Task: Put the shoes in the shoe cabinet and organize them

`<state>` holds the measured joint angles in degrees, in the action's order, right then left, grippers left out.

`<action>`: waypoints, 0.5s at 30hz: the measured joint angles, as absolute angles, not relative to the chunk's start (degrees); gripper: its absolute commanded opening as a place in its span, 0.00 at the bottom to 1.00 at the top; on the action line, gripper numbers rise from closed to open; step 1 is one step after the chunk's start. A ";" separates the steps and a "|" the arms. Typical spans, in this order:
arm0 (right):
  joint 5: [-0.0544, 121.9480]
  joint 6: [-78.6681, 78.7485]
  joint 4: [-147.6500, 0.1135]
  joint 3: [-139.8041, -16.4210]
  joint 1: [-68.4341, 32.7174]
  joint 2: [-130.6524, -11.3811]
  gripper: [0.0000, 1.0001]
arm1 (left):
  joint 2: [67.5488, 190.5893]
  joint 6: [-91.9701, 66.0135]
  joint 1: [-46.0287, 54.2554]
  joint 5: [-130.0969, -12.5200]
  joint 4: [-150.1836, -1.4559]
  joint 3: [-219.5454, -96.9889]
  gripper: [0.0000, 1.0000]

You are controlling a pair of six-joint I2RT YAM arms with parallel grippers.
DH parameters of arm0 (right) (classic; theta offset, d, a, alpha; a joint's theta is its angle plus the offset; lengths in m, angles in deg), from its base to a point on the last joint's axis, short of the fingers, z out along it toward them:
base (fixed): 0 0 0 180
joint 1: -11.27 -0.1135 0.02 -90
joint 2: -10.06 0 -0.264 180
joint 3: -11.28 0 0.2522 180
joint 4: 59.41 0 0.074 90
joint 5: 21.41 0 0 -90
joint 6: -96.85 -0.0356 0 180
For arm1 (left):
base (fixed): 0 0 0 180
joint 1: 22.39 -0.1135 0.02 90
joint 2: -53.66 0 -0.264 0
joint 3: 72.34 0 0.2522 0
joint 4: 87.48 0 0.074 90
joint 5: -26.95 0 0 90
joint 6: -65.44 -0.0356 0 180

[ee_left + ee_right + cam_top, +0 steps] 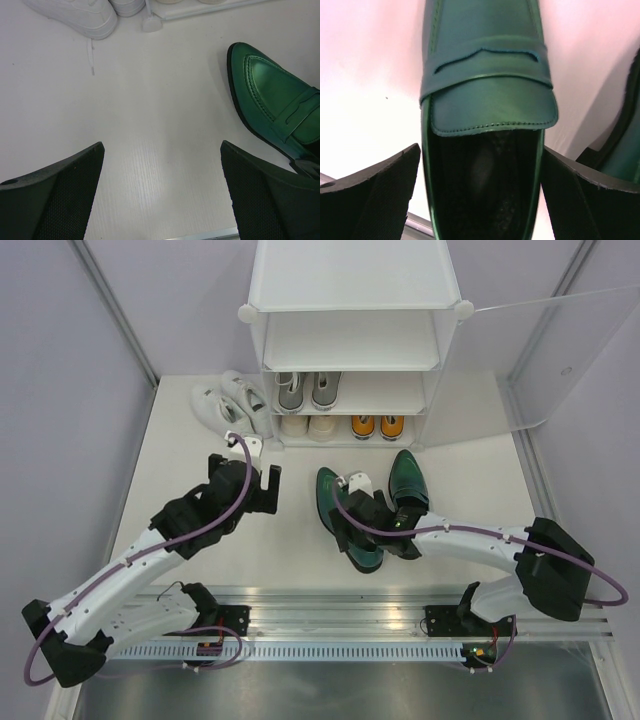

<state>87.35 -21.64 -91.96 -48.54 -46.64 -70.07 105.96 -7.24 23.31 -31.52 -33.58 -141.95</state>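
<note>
Nearest me, the right hand (pixel 358 522) is down over one green shoe (pixel 328 490) that lies on the table (pixel 470 490), toe pointing away towards the shoe cabinet (pixel 350 280). In the right wrist view the hand (pixel 480 150) has its two dark fingers (pixel 375 190) spread wide, one on each side of the shoe (pixel 485 75) at its heel opening and very close to its sides. I can't see that it has any real hold on it. The second green shoe (pixel 408 480) lies just to the right, also toe away, and its edge shows at the side of that wrist view (pixel 625 150).

To the left, well apart from both shoes, the left hand (pixel 268 485) hangs over bare table. Its fingers (pixel 60 190) stand wide apart with nothing between them, and the green shoe (pixel 275 100) shows off to its right.

Further back, the white sneakers (pixel 228 400) sit on the table just beside the cabinet's left wall, close together; their soles show at the top of the left wrist view (pixel 75 15).

In the cabinet, the cream pair (pixel 307 426) and the orange pair (pixel 377 426) stand side by side on the lowest shelf, cream on the left. The grey lace-ups (pixel 308 390) are on the shelf above, over the cream pair. The frosted door (pixel 560 360) is swung out to the right.
</note>
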 measured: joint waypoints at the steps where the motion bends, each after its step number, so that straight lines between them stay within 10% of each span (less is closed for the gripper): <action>1: 87.02 -22.01 -91.37 -47.86 -46.64 -70.56 0.98 | 106.13 -7.37 23.31 -31.69 -33.58 -141.95 0.99; 15: 86.81 -23.54 -86.08 -45.66 -46.73 -75.93 0.98 | 106.57 -7.72 23.31 -32.15 -33.58 -141.95 0.99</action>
<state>86.81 -23.54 -86.08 -45.66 -46.73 -75.93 106.57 -7.72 23.31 -32.15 -33.58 -141.95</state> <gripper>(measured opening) 0.982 0.993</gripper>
